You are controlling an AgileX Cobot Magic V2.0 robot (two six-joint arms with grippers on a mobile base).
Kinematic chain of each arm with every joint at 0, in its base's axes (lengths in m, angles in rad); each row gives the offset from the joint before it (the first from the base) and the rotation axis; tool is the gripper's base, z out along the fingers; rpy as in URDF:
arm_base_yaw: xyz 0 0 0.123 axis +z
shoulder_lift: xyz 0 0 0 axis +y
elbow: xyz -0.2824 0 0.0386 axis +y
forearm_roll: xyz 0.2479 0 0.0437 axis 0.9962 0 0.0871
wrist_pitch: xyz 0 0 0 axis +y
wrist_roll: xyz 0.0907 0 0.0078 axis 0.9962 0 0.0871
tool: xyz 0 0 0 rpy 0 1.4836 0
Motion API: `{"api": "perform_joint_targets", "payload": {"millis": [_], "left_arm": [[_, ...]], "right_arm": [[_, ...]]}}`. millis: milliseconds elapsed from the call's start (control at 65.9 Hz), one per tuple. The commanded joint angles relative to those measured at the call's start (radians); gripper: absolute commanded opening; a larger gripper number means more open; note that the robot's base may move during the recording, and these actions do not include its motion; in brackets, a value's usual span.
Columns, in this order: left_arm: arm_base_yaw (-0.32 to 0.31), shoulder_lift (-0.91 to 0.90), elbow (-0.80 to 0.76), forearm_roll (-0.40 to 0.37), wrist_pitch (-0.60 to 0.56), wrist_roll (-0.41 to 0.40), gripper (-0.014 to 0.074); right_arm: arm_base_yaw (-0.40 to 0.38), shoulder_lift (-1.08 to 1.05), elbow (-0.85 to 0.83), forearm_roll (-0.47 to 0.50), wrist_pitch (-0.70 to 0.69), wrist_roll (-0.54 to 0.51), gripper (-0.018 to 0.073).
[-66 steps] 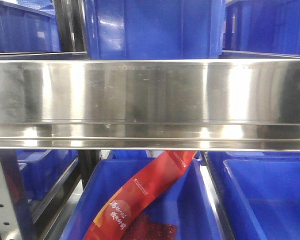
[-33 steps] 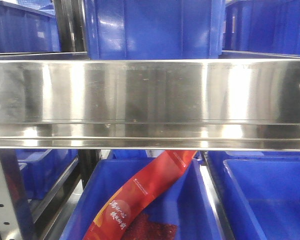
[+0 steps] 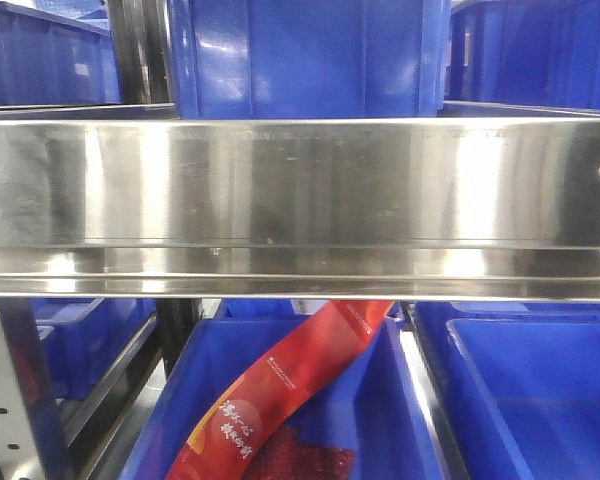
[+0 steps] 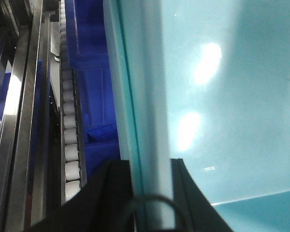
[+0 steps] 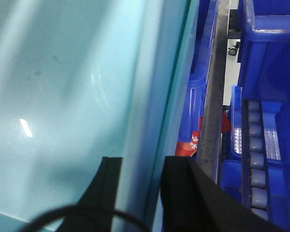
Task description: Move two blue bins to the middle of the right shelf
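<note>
Left pincer (image 4: 152,193) straddles pale bin (image 4: 222,96) rim; right pincer (image 5: 137,188) likewise.

Furniture ahead: you face a metal rack (image 3: 5,400) with a perforated grey upright at your lower left.
Front rail: a wide brushed-steel rail (image 3: 300,185) runs across the whole front view.
Upper tier: you see dark blue crates (image 3: 300,55) standing just behind the rail.
Lower tier: two more dark blue crates (image 3: 540,400) sit side by side; the left one holds a red packet (image 3: 280,385) with printed lettering.
Roller track: in the left wrist view, white rollers (image 4: 70,140) run between steel strips.
Light: bright vertical glare bands sit on the rail; you cannot see walls or windows.
</note>
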Motion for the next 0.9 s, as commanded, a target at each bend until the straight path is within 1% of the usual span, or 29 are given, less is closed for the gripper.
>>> {"api": "perform_joint_targets", "payload": {"millis": [0, 106, 182, 228, 273, 379, 486, 546, 653, 744, 880], "left_arm": [[-0.005, -0.018, -0.017, -0.040, -0.115, 0.010, -0.0111], [-0.005, -0.018, -0.017, -0.040, -0.115, 0.010, -0.0111], [-0.005, -0.018, -0.017, -0.041, -0.144, 0.010, -0.0111], [-0.005, -0.018, -0.017, -0.043, -0.134, 0.010, -0.0111], [-0.005, -0.020, -0.017, -0.054, -0.099, 0.010, -0.0111], [-0.005, -0.021, -0.017, -0.054, 0.028, 0.010, -0.0111], [-0.005, -0.021, -0.015, -0.023, 0.160, 0.010, -0.0111], [-0.005, -0.021, -0.009, -0.012, 0.161, 0.012, -0.0111], [-0.005, -0.021, 0.026, 0.017, 0.161, 0.012, -0.0111], [-0.005, -0.021, 0.075, 0.017, 0.161, 0.012, -0.0111], [-0.005, -0.021, 0.189, 0.017, 0.161, 0.012, -0.0111]], "right_arm": [[0.006, -0.014, -0.016, 0.049, -0.067, -0.009, -0.0153], [0.006, -0.014, -0.016, 0.049, -0.067, -0.009, -0.0153], [0.006, -0.014, -0.016, 0.049, -0.055, -0.009, -0.0153], [0.006, -0.014, -0.016, 0.049, -0.042, -0.009, -0.0153], [0.006, -0.014, -0.016, 0.049, -0.015, -0.009, -0.0153], [0.006, -0.014, -0.014, 0.053, 0.051, -0.009, -0.0153], [0.006, -0.010, -0.012, 0.055, 0.144, -0.009, -0.0153], [0.006, -0.008, 0.004, 0.055, 0.185, -0.009, -0.0153], [0.006, -0.008, 0.064, 0.055, 0.186, -0.009, -0.0153], [0.006, -0.008, 0.136, 0.055, 0.164, -0.009, -0.0153], [0.006, -0.008, 0.252, 0.055, 0.105, -0.009, -0.0153]]}}
